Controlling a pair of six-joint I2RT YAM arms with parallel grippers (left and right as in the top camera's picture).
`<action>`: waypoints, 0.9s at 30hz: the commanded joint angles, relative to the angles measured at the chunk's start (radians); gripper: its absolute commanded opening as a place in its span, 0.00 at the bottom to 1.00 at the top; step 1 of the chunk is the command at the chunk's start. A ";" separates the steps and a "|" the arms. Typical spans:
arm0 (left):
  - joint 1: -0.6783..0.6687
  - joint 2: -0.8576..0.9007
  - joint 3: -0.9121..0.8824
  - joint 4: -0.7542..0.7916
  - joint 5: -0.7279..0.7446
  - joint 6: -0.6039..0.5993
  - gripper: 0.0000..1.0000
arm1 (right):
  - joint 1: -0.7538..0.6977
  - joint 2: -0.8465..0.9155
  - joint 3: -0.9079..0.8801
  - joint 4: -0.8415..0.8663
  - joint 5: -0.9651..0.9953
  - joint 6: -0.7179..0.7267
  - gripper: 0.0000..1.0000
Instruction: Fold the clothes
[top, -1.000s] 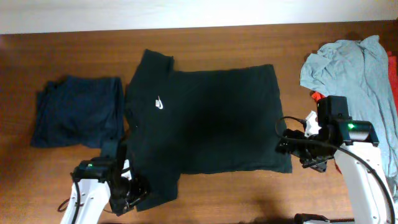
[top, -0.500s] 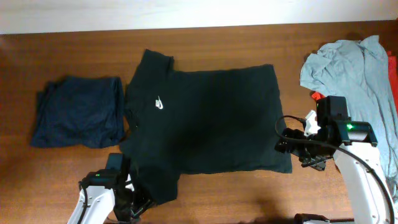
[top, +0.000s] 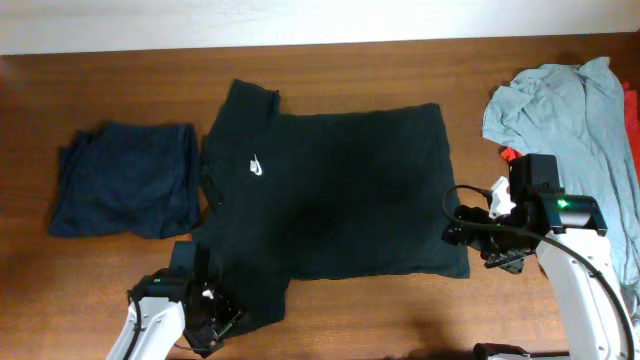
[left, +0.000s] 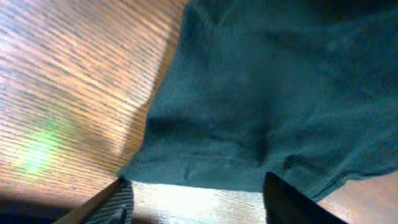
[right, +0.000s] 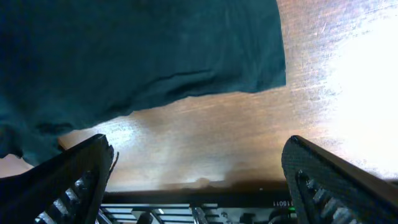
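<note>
The clothes (top: 340, 190), a black T-shirt with a small white logo (top: 257, 165), lie spread flat mid-table, collar to the left. My left gripper (top: 220, 318) sits at the near-left sleeve (top: 250, 295), open. In the left wrist view the sleeve hem (left: 205, 171) lies just ahead of the left gripper (left: 199, 208), with bare wood between its fingers. My right gripper (top: 458, 238) stands open at the shirt's near-right hem corner (top: 455, 265). In the right wrist view that corner (right: 261, 68) lies beyond the right gripper (right: 199, 186), whose jaws hold nothing.
A folded dark navy garment (top: 125, 178) lies left of the shirt. At the right edge a light grey shirt (top: 570, 110) is heaped over something red (top: 510, 155). Wooden table (top: 380, 310) runs along the front.
My left arm has moved down toward the table at the sleeve. The shirt and the right arm look unchanged.
</note>
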 joint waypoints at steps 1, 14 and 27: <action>0.003 0.055 -0.009 0.084 -0.042 0.000 0.56 | -0.006 -0.002 0.000 0.008 -0.002 0.008 0.88; 0.003 0.184 0.056 0.094 0.031 0.070 0.00 | -0.007 -0.002 0.000 0.019 -0.001 0.008 0.88; 0.003 0.061 0.387 -0.134 -0.095 0.169 0.01 | -0.008 0.098 -0.027 -0.011 0.025 0.057 0.89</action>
